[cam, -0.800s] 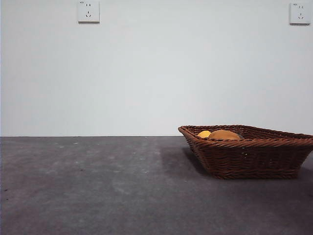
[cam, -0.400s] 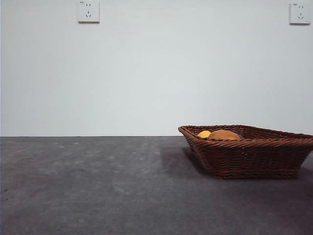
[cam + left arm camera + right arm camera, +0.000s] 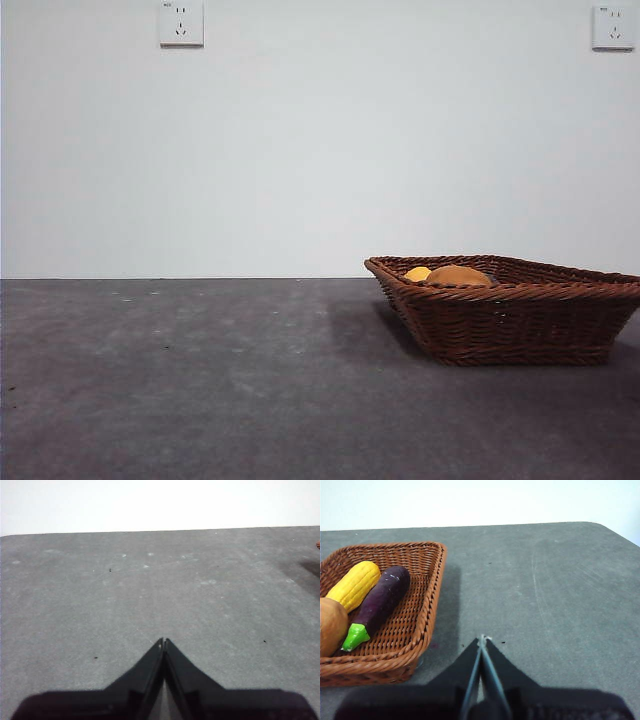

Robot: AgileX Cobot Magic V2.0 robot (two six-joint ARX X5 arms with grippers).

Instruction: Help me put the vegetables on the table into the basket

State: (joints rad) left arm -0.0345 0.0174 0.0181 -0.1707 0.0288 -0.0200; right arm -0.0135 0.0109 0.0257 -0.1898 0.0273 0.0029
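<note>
**All three vegetables in basket, both grippers empty and closed**

Right gripper point(image 3: 481, 641): jaws pressed together, tips meeting at a point, holding nothing, low over bare table point(image 3: 560, 590). Left gripper point(image 3: 163, 642): same, jaws together, nothing held, only grey surface ahead of it. Neither arm shows in the front view.

The basket point(image 3: 427, 617) sits just beside the right gripper, off to one side of its jaws; the left wrist view catches only a sliver of it at the picture edge. So the right arm is the nearer one by far.

Contents, right wrist view: corn cob point(image 3: 355, 585) and eggplant point(image 3: 381, 605) lie side by side, touching, long axes roughly parallel and slanting across the basket floor. Eggplant's green stem end points toward the near rim. Potato point(image 3: 331, 626) sits beside them, partly cut off by the frame.

Front view shows only the potato's top and a bit of corn above the rim; the eggplant is hidden there.

Materials: woven brown wicker, braided rim, flared walls. Corn has ribbed kernels, eggplant glossy smooth, potato lumpy matte. Table is matte dark grey, speckled, scuffed.

No vegetable seen on the table. My read: task is done, and no further pick is needed.
</note>
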